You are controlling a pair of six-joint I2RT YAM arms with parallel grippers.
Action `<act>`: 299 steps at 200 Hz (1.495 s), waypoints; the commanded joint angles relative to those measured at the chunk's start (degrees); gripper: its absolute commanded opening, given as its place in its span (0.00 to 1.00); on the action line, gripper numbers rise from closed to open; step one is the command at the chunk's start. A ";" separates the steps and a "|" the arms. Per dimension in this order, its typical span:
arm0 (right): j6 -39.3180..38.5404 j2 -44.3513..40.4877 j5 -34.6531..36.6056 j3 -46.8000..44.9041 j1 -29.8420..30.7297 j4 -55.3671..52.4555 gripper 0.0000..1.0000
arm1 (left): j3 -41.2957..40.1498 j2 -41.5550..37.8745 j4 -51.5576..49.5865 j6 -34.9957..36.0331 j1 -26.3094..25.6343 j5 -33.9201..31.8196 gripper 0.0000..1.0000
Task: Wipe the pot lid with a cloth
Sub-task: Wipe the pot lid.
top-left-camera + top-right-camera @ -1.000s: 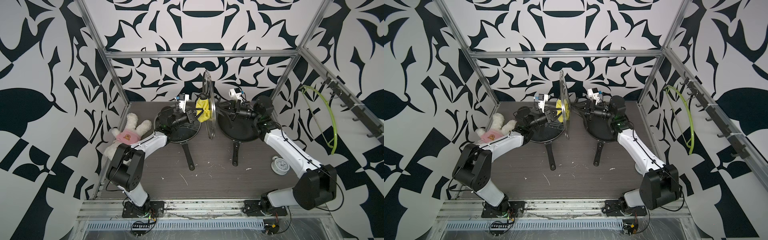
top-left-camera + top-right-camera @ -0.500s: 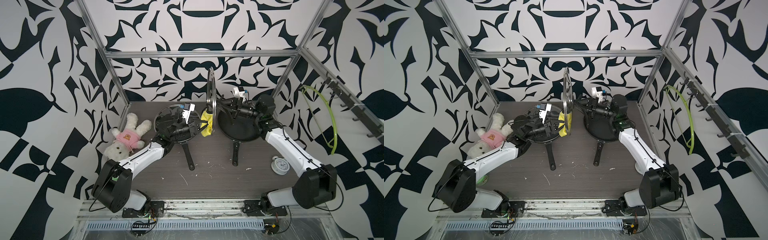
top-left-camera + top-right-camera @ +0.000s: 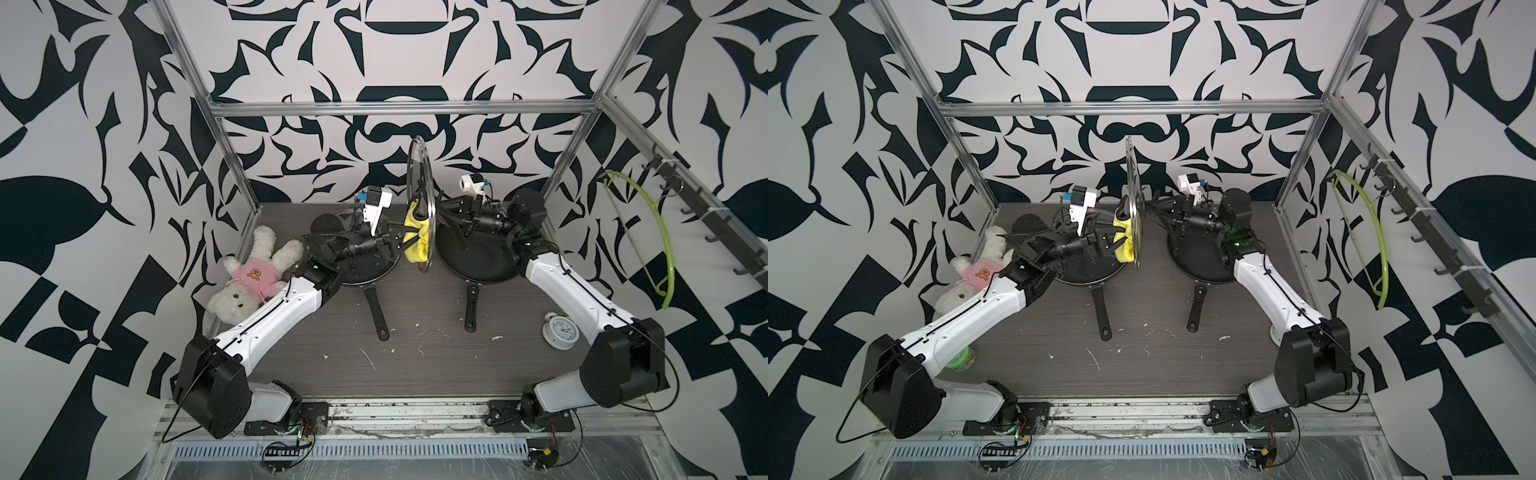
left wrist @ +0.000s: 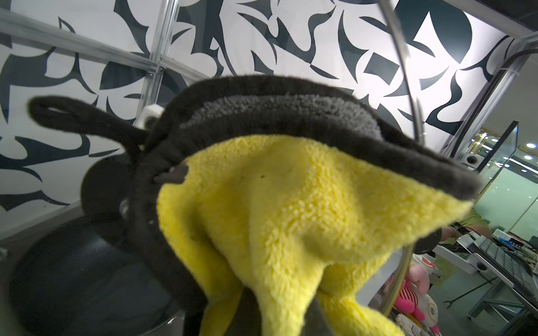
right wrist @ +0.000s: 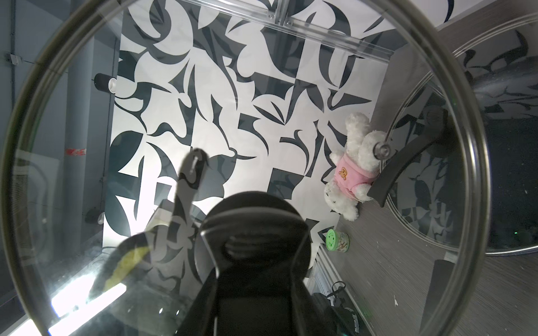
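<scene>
The pot lid point(image 3: 420, 166), round glass with a metal rim, stands upright on edge in the air between two pans; it shows in both top views, nearly edge-on in one point(image 3: 1132, 174). My right gripper point(image 3: 440, 210) point(image 3: 1152, 208) is shut on its black knob point(image 5: 253, 221), with the rim point(image 5: 471, 145) circling the right wrist view. The yellow fluffy cloth point(image 3: 415, 239) point(image 3: 1123, 241) point(image 4: 291, 218) is pinched in my left gripper point(image 3: 397, 245) point(image 3: 1111, 243) point(image 4: 276, 314) and pressed against the lid's left face. Through the glass the cloth point(image 5: 128, 259) shows dimly.
Two black frying pans point(image 3: 365, 270) point(image 3: 478, 262) lie under the arms, handles pointing to the front. A second glass lid point(image 5: 436, 174) rests on the left pan. A teddy bear point(image 3: 249, 282) lies at the left wall, with a green-lidded jar point(image 3: 961, 359), and a white clock point(image 3: 560, 332) at the right.
My left gripper has dragged the cloth down the lid's face, and the left arm has swung lower and stretched out. The lid has barely shifted.
</scene>
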 commanded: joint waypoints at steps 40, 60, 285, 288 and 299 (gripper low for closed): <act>-0.04 -2.42 -1.50 2.29 0.90 14.19 0.00 | 12.10 2.37 -9.94 10.77 0.48 -7.40 0.00; 0.18 -2.62 -1.89 2.23 1.06 14.80 0.00 | 14.98 3.62 -13.02 11.89 1.34 -11.23 0.00; -0.54 -3.77 0.78 4.65 2.07 14.52 0.00 | -2.91 3.13 -10.40 3.03 2.60 -14.39 0.00; -0.54 -3.73 0.82 4.74 2.07 14.48 0.00 | -3.29 2.74 -10.50 2.98 2.32 -14.43 0.00; -0.39 -3.71 1.16 4.82 2.07 14.35 0.00 | -4.76 1.25 -10.69 2.80 1.44 -14.32 0.00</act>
